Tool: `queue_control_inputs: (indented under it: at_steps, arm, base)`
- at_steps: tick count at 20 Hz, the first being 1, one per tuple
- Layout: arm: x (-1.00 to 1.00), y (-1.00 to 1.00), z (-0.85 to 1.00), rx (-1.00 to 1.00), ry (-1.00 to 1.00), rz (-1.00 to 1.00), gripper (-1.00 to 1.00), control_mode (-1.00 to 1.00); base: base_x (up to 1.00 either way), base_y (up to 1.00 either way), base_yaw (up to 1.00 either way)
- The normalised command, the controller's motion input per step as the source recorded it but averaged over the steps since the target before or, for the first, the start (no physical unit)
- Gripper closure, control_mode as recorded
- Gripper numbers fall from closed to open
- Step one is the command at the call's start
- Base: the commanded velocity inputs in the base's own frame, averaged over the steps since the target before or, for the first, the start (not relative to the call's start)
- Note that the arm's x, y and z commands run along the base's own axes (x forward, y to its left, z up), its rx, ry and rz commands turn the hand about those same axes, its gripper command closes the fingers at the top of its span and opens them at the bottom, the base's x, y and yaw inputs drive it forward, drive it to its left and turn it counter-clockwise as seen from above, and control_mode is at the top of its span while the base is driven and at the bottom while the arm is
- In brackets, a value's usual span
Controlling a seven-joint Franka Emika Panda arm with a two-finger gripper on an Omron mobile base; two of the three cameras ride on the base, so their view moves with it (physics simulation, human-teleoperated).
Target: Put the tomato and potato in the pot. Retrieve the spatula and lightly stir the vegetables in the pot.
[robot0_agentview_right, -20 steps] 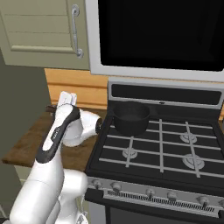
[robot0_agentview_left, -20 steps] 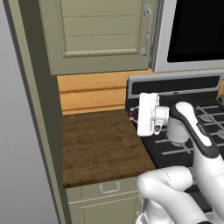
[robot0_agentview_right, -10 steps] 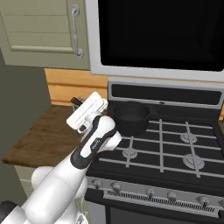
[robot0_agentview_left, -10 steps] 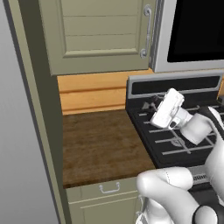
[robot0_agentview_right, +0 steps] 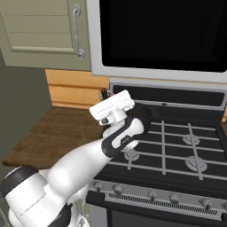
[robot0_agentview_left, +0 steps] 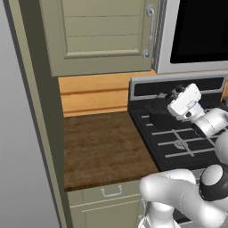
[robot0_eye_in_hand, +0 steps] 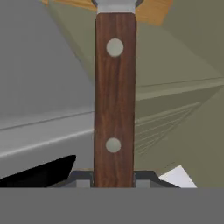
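Simulated kitchen, arm raised over the stove [robot0_agentview_right: 177, 146]. The tool [robot0_eye_in_hand: 113, 181] is clenched on the spatula [robot0_eye_in_hand: 114, 96], whose reddish-brown handle with two pale rivets runs straight up from between the fingertips in the hand view; the start of its grey blade shows at the top edge. In the base views the tool [robot0_agentview_left: 178, 91] hangs above the rear left burner, just over the dark pot [robot0_agentview_left: 160, 109], which stands on the grate beside the wooden desk [robot0_agentview_left: 102, 149]. Pot contents cannot be made out. A cabinet door [robot0_agentview_left: 102, 35] hangs above the desk.
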Motion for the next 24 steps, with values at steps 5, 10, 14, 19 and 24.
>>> queue_control_inputs:
  at_steps: [5, 10, 14, 19, 24]
  arm:
    - [0.47, -0.82, -0.05, 0.28, 0.1, 0.01, 1.0, -1.0]
    - [0.43, -0.6, -0.18, 0.11, 0.26, -0.01, 1.0, -1.0]
    - [0.66, -0.35, -0.2, 0.0, 0.33, -0.05, 1.0, -1.0]
    - [0.93, -0.28, -0.16, 0.0, 0.26, -0.03, 1.0, -1.0]
    - [0.83, -0.17, -0.5, 0.02, 0.32, -0.02, 1.0, -1.0]
  base:
    - [0.0, 0.0, 0.0]
    - [0.0, 0.0, 0.0]
    - [0.0, 0.0, 0.0]
    - [0.0, 0.0, 0.0]
    - [0.0, 0.0, 0.0]
